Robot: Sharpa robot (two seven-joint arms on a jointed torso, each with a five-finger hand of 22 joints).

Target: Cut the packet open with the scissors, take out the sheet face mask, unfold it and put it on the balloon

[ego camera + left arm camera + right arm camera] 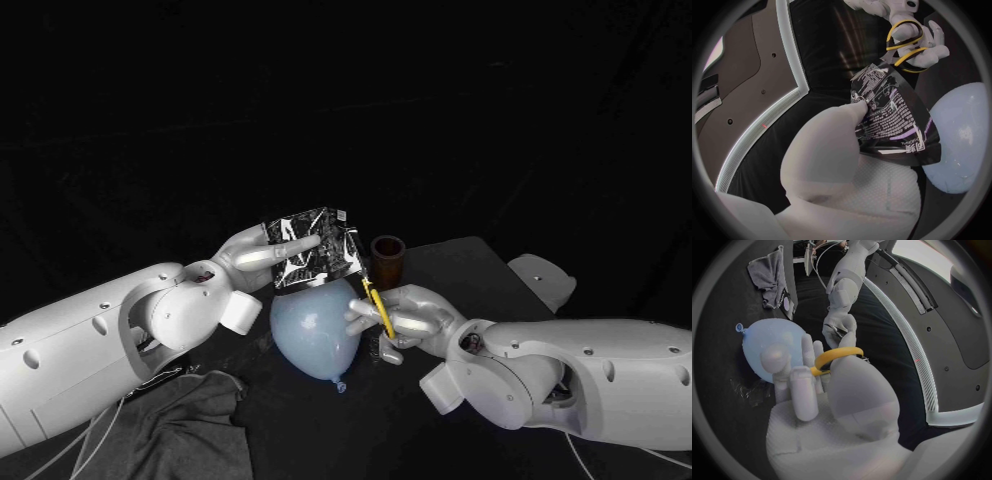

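My left hand (264, 255) holds a black printed packet (315, 245) upright above the pale blue balloon (317, 330), which lies on the table. In the left wrist view the packet (892, 117) is pinched by my left hand (832, 145), with the balloon (964, 140) beside it. My right hand (404, 318) grips yellow-handled scissors (376, 300) pointing up at the packet's lower right corner. Their yellow loops (904, 42) sit in the right hand (920, 47). The right wrist view shows the yellow handle (837, 356) round my right hand (817, 385), next to the balloon (770, 352).
A brown cylinder (388, 258) stands just behind the scissors, right of the packet. A dark grey cloth (180, 410) lies crumpled at the table's front left, also seen as a cloth (770, 272) beyond the balloon.
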